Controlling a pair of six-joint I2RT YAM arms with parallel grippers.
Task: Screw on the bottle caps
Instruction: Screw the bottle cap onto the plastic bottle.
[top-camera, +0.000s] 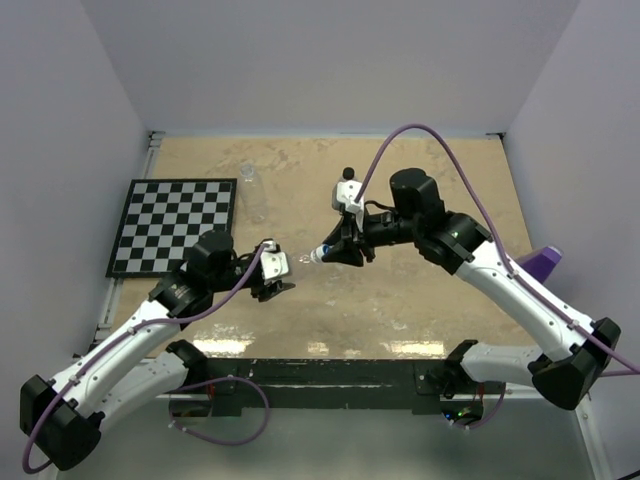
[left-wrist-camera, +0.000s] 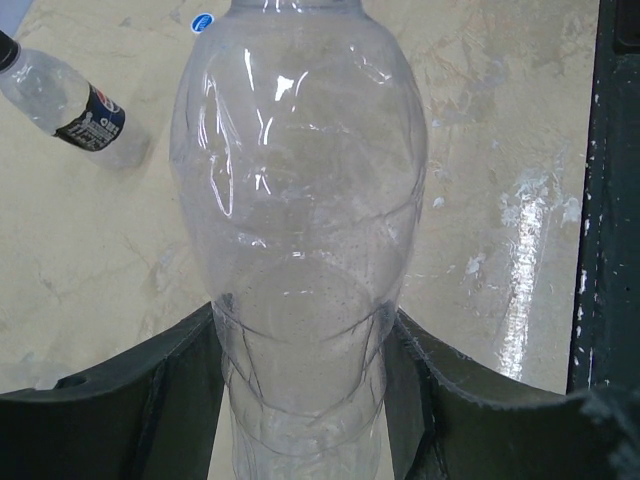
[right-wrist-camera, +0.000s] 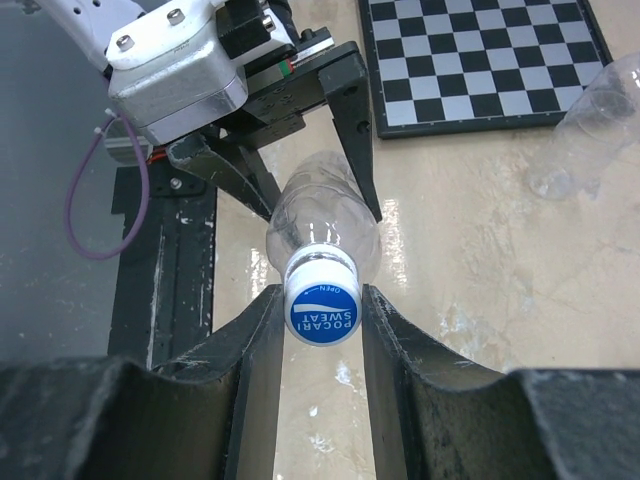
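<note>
Clear bottle (top-camera: 298, 261) held level above worktop (top-camera: 420, 300), just right of checkerboard mat (top-camera: 175, 225), off its lower corner. Bottle body clamped by left hand (top-camera: 274, 284). Blue cap (right-wrist-camera: 323, 310) seated on bottle neck, pinched by right hand (top-camera: 336, 252), fingers (right-wrist-camera: 250, 350) clenched either side. Second bottle (left-wrist-camera: 70, 100), black-capped, seen standing on worktop well right of mat.

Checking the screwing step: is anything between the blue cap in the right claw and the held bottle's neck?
Nothing visible does. The blue cap sits right on the neck of the bottle, pinched by the right claw. The left claw grips the bottle's body behind it.
</note>
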